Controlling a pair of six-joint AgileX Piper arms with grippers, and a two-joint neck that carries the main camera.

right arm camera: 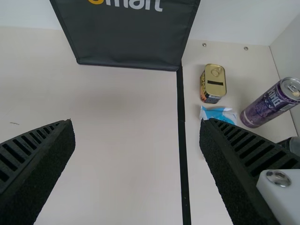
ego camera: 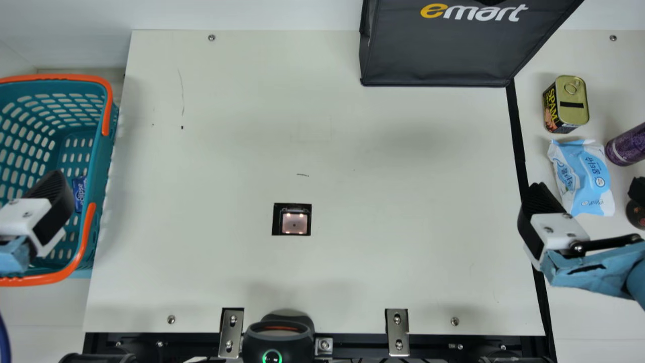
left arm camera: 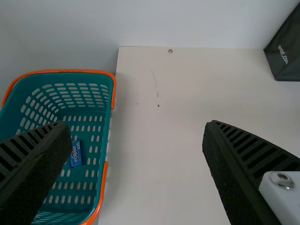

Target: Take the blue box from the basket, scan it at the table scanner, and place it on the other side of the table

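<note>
Hanging over the basket [ego camera: 103,151] at the left, the left hand [ego camera: 53,201] is open, its two ribbed fingers wide apart with nothing between them. The blue box [ego camera: 79,194] lies inside the basket, low down toward the right wall, and in the main view a finger covers part of it. The right hand [ego camera: 541,206] is open too, also empty, over the right part of the desk [ego camera: 403,252], just nearer than a blue and white packet [ego camera: 584,176]. Right of that packet is a purple can [ego camera: 627,146], tilted, and on its far side stands a short meat tin [ego camera: 573,101]. The scanner [ego camera: 295,222] sits between the two hands, set in the desk. A dark bag [ego camera: 438,50] stands at the far side, right of the middle
</note>
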